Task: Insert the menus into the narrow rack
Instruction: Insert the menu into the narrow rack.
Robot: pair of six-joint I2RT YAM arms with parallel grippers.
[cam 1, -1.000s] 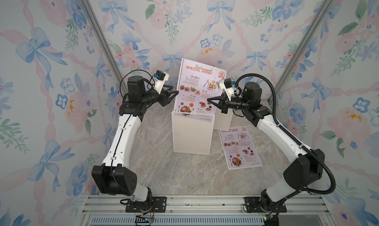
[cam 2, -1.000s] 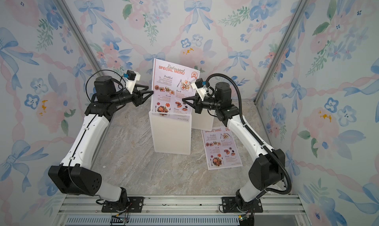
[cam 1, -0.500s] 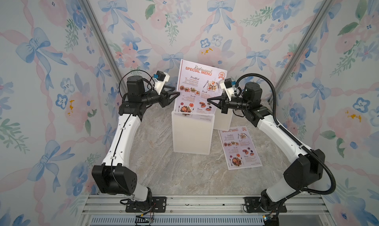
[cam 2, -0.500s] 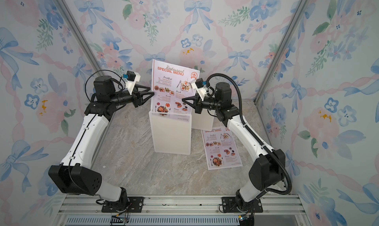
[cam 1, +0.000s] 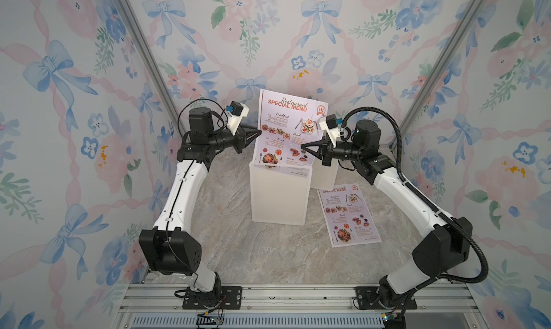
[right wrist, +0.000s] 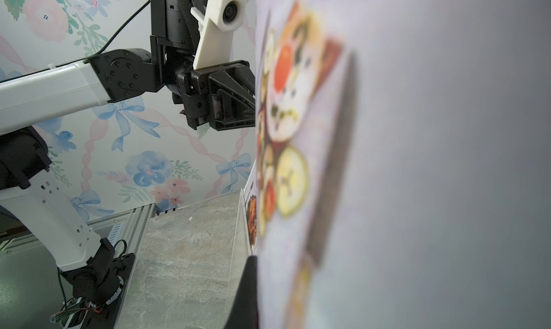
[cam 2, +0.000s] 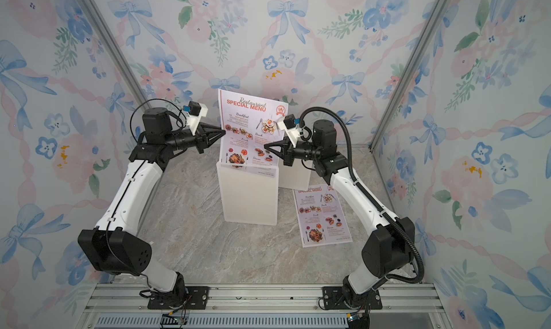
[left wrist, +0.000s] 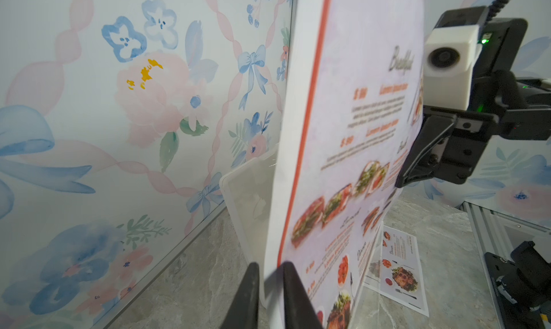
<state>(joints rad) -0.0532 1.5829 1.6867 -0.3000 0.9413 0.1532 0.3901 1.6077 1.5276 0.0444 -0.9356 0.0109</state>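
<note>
The left arm rises from the near rail, bends at the elbow and reaches to the right with a level wrist. The left gripper [cam 1: 258, 131] is at the left edge of the upright menu [cam 1: 286, 124]. In the left wrist view its fingers [left wrist: 249, 291] stand narrow, with the paper edge between them; I cannot tell if they press it. One second ago these jaws were clearly wider and just short of the edge; the sheet itself has shifted a little.

The bottom of this menu sits in the top of the white rack [cam 1: 278, 199], which stands on the marble table [cam 1: 238, 238], and the sheet leans to the far side.

The right gripper [cam 1: 302, 147] is closed on the right part of the same sheet, and its arm comes from the near right, also with a level wrist.

The second menu [cam 1: 347, 214] lies flat on the table, right of the rack, apart from both grippers.
</note>
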